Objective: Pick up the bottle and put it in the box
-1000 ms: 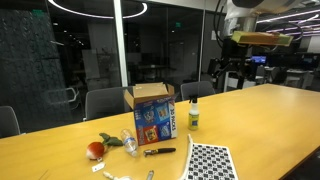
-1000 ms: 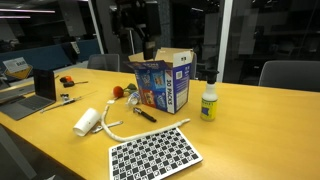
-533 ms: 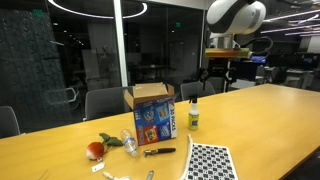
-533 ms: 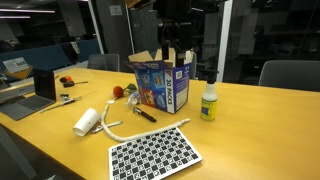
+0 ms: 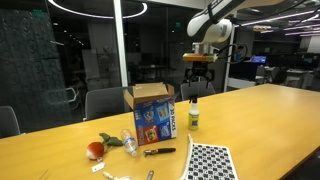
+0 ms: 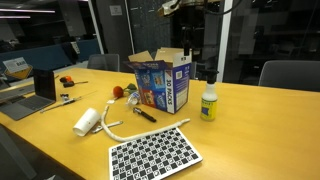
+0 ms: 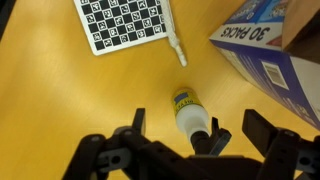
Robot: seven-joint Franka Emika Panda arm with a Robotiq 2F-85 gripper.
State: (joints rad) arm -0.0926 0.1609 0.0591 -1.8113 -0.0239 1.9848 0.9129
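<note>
Bottle (image 5: pixel 193 116) stands upright on the table (image 5: pixel 270 120) just beside the box (image 5: pixel 153 115), at the side panel w/ the white label, not touching it as far as we can tell. We see its black spray head up and its white body with a yellow label in both exterior views. Box is open at the top, brown flaps up. Gripper (image 5: pixel 197 86) hangs high over the bottle, well apart from it. In the wrist view we look down on the bottle (image 7: pixel 190 115) framed betw. the two fingers (image 7: pixel 137 120), which are spread wide w/ nothing held. Checkerboard sheet (image 6: pixel 155 157) lies flat in front of the box, near its printed face.
</note>
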